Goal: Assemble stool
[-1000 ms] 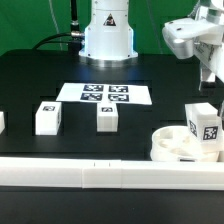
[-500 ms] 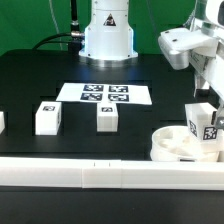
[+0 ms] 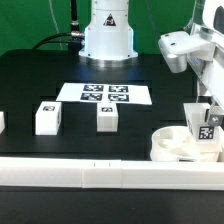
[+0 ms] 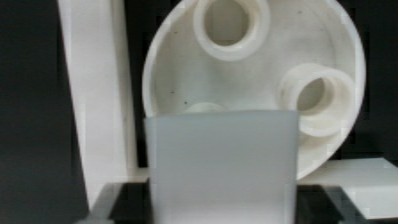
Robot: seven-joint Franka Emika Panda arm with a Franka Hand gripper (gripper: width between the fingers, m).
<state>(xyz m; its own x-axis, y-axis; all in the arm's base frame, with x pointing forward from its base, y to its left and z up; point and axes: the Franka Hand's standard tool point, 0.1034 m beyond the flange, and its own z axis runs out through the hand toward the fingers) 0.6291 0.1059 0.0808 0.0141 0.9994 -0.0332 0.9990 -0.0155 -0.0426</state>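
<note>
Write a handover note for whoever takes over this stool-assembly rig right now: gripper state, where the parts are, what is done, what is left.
Gripper: shut on the held leg block, which stands at the seat disc, at the exterior view's right.
Nearer leg block and farther leg block: loose on the table, by the marker board.
Done: one leg grasped.
Left: fit the legs. The wrist view shows two empty sockets. It is unclear whether the held one is seated.

The marker board (image 3: pixel 105 95) lies on the table (image 3: pixel 30 80).
</note>
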